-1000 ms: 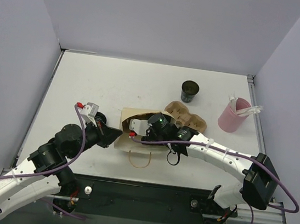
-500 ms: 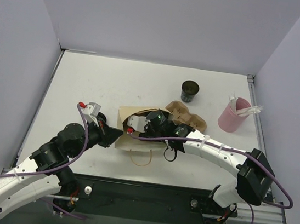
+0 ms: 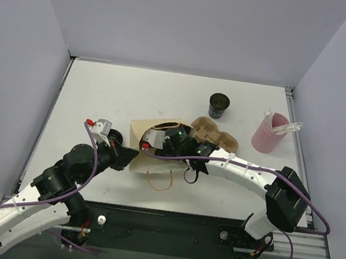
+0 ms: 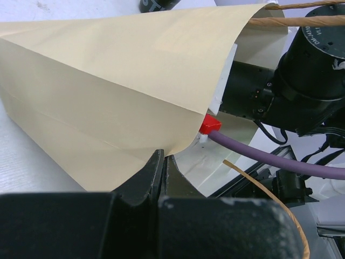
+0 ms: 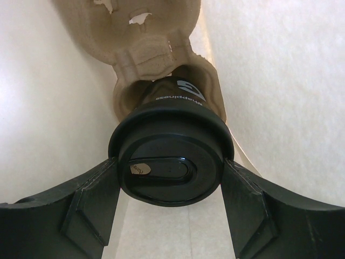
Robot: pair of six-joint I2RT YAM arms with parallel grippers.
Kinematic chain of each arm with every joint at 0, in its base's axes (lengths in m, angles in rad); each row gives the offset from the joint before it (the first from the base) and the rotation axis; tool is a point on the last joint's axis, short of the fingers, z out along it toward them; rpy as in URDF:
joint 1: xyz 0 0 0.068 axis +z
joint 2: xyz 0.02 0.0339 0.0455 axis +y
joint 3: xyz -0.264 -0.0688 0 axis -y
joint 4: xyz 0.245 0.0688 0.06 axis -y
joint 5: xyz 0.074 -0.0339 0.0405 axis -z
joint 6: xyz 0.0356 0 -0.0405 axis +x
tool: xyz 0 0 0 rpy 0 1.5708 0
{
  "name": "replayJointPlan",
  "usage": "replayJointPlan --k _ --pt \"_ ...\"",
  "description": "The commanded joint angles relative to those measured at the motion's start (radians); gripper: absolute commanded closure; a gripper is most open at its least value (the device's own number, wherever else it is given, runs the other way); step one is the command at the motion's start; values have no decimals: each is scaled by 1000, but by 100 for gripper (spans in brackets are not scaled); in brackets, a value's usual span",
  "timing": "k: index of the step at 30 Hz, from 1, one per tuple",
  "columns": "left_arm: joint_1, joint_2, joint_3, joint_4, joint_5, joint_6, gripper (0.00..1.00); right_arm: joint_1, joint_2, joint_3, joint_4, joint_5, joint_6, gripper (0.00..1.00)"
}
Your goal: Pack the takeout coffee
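pushing deeper into the paper bag (image 4: pixel 108 81) than a second ago with the right gripper (image 5: pixel 170 186) clamped wide around the lidded cup (image 5: pixel 171 135) in its carrier (image 5: pixel 156 38); pinching the bag's rim with the fully closed left gripper (image 4: pixel 161 162), toward the counter's (image 3: pixel 102 88) near edge; nearly loaded.

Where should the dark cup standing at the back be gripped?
Grip the dark cup around its side wall below the rim, probably coming in level from the near side: it stands upright, it is round, and its top looks open.

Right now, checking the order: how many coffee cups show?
2. One dark cup stands on the white table; one black-lidded cup is in the right tool, inside the tan paper bag. More may be hidden.
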Motion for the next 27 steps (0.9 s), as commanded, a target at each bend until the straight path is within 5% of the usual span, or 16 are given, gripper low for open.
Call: replayJointPlan --k 1,27 --pt "-5 -6 28 -40 -3 -28 100 -17 16 16 99 22 39 59" --pt "-5 45 42 -38 -44 -63 100 -94 149 59 165 -38 54 56"
